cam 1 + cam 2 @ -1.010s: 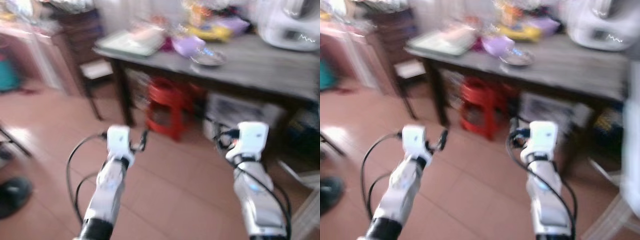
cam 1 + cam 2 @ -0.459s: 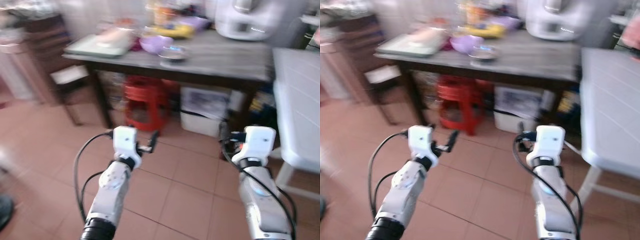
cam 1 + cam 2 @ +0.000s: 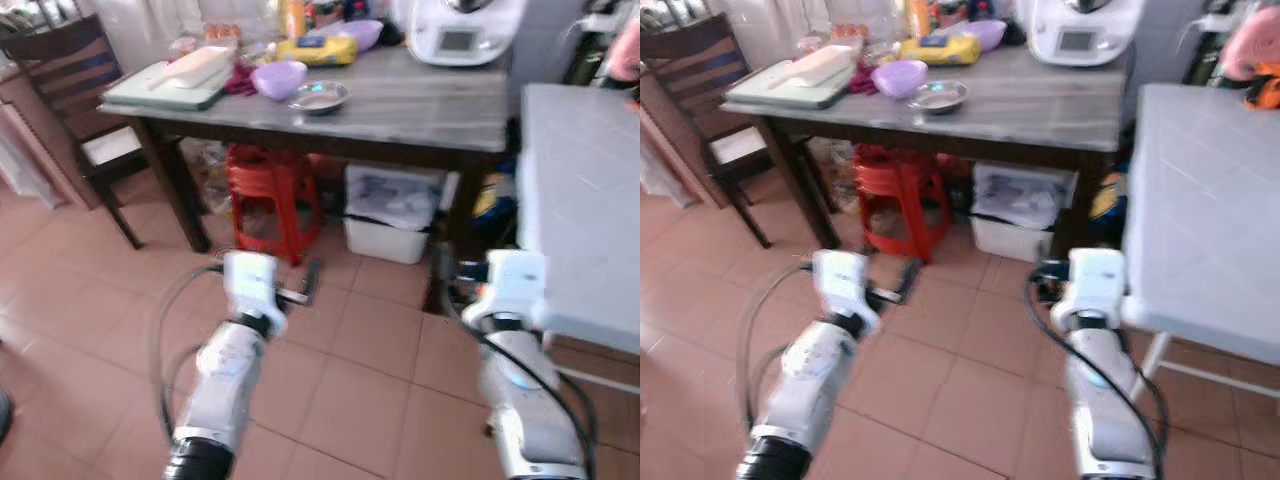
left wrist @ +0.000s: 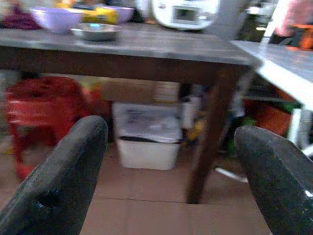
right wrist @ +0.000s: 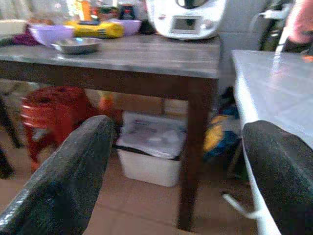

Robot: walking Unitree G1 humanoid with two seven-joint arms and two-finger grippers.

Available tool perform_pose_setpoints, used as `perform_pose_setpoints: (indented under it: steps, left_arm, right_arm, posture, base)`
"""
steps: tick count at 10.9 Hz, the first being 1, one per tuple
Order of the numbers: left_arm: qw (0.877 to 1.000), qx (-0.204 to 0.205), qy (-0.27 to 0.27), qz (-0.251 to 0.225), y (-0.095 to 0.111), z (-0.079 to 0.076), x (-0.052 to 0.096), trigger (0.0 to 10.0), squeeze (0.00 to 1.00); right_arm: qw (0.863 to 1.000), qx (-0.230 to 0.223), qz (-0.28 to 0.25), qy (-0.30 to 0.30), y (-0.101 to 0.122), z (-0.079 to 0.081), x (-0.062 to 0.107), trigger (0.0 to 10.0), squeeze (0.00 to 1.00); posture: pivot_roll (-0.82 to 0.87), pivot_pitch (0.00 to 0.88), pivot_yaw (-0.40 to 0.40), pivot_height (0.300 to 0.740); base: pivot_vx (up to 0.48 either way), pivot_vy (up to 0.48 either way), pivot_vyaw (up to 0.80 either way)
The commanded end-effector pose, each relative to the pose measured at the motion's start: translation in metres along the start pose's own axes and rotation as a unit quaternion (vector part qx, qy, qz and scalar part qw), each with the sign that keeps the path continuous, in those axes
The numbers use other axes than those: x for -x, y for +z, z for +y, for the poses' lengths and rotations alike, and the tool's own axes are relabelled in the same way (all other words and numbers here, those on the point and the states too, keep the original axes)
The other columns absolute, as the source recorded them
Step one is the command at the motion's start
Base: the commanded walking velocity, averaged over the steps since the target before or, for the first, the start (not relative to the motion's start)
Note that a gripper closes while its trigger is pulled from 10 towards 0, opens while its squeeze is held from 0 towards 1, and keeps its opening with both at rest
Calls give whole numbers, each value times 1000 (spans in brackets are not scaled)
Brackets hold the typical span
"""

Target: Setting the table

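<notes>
A grey wooden table [image 3: 430, 105] stands ahead. On it are a purple bowl [image 3: 280, 78], a small steel dish [image 3: 318, 96], a white tray [image 3: 165, 88] with a pale roll on it, a yellow packet [image 3: 315, 50], a second purple bowl [image 3: 358, 33] and a white kitchen machine [image 3: 455, 25]. Both arms are held out over the floor, short of the table. My left gripper [image 4: 168, 134] is open and holds nothing. My right gripper [image 5: 178, 129] is also open with nothing in it.
A white plastic table [image 3: 580, 200] stands close on the right, beside my right arm. Under the grey table are a red plastic stool [image 3: 268, 195] and a white bin [image 3: 393, 212]. A dark wooden chair [image 3: 75, 110] stands at the left. Tiled floor lies between me and the table.
The camera has swung right: the grey table has slid left and sharpened, and the white table has come into view. Both arms stay out in front, open.
</notes>
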State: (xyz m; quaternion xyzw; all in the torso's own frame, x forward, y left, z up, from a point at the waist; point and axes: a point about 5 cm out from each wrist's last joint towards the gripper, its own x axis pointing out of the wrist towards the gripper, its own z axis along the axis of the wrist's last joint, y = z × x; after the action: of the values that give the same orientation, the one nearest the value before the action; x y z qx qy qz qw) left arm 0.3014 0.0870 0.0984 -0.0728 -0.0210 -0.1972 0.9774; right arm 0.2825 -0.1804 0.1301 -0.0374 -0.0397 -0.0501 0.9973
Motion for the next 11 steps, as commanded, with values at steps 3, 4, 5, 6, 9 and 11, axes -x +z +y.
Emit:
perform_pose_setpoints:
  steps: [3,4,5,6,9,11]
  left_arm:
    - [1000,-6,10,3,0,8,1,10000,0]
    - [1000,-6,9,3,0,8,1,10000,0]
    - [1000,-5,7,3,0,8,1,10000,0]
    - [1000,-5,6,5,0,7,1,10000,0]
    - [1000,-6,3,8,-1,6,3,10000,0]
    - [1000,-2,11,7,-1,7,2,10000,0]
  right_arm:
    - [1000,-8,-8,8,6,7,-2,10000,0]
    - [1000,-7,-9,8,7,6,-2,10000,0]
    - [1000,-7,-10,7,7,6,-2,10000,0]
    - [1000,-7,-10,6,7,6,-1,10000,0]
    - [1000,-8,-6,6,5,7,2,10000,0]
    - [1000,-6,-5,6,4,8,2,10000,0]
  posture:
    - [-151,47,86,740]
    - [-153,46,86,740]
    - [-154,49,87,740]
    - [-154,52,89,740]
    - [-154,62,95,740]
    - [-151,61,98,740]
  base:
    - [0,-480,-267]
    - [0,-480,-800]
    - [0,-480,-800]
    - [0,-480,-406]
    - [0,-446,0]
    - [0,0,0]
